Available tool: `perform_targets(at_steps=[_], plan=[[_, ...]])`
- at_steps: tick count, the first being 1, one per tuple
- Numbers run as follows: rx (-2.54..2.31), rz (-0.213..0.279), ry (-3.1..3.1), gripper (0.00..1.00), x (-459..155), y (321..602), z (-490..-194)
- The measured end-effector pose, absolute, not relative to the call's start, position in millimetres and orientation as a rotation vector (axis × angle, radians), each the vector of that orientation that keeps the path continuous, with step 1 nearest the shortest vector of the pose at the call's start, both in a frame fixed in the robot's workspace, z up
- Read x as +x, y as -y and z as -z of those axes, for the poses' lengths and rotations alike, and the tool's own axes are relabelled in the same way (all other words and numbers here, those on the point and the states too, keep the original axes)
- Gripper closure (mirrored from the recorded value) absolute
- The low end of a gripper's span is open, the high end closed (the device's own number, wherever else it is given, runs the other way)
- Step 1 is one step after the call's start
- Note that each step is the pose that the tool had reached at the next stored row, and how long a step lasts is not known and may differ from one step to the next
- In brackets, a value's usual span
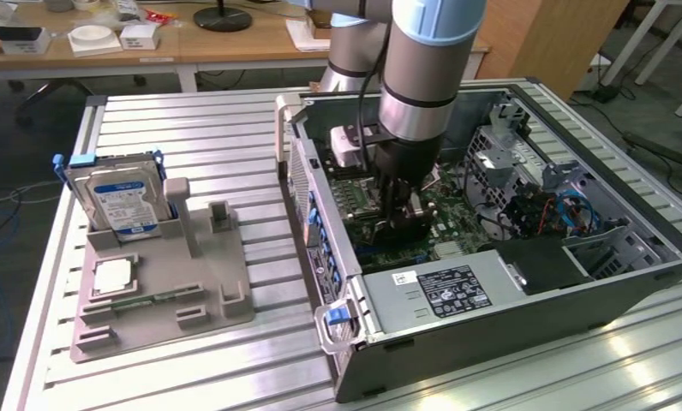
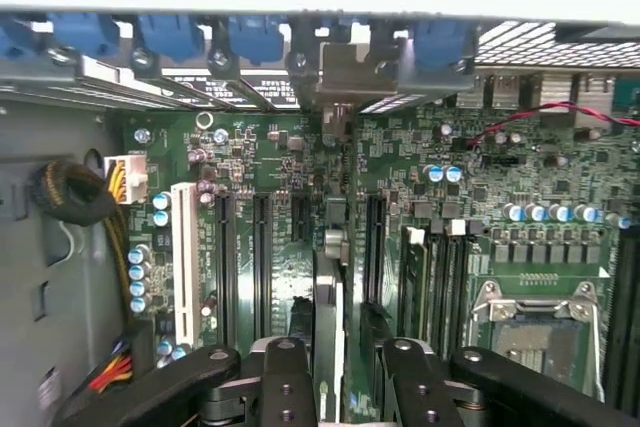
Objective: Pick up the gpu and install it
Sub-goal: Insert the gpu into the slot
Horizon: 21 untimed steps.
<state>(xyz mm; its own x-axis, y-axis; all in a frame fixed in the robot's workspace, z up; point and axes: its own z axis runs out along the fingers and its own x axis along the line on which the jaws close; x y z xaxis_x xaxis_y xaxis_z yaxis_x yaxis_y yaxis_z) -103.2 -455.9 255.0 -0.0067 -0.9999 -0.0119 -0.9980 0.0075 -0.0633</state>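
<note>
One tool (image 2: 340,387), jaws parted, hangs inside one open computer case (image 1: 524,300); one gpu (image 2: 328,317) apparently stands edge-on between its fingers (image 2: 290,382).

One open computer case (image 1: 478,300) sits at the frame's centre right on one slatted desk (image 1: 193,120). One grey holder tray (image 1: 164,291) lies at lower left, carrying one hard drive (image 1: 118,201) and one memory stick (image 1: 146,301). One robot arm (image 1: 427,68) reaches down from the top.
</note>
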Motion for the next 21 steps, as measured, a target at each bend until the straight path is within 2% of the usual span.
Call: perform_targets(at_steps=[10, 16, 19, 21], plan=[[-2.172, 0.059, -2.187, 0.67, -103, 456, -275], [-2.172, 0.059, -2.187, 0.69, -103, 456, -277], [-2.172, 0.059, -2.187, 0.87, -103, 456, -277], [-2.172, 0.059, -2.187, 0.87, -103, 456, -277]])
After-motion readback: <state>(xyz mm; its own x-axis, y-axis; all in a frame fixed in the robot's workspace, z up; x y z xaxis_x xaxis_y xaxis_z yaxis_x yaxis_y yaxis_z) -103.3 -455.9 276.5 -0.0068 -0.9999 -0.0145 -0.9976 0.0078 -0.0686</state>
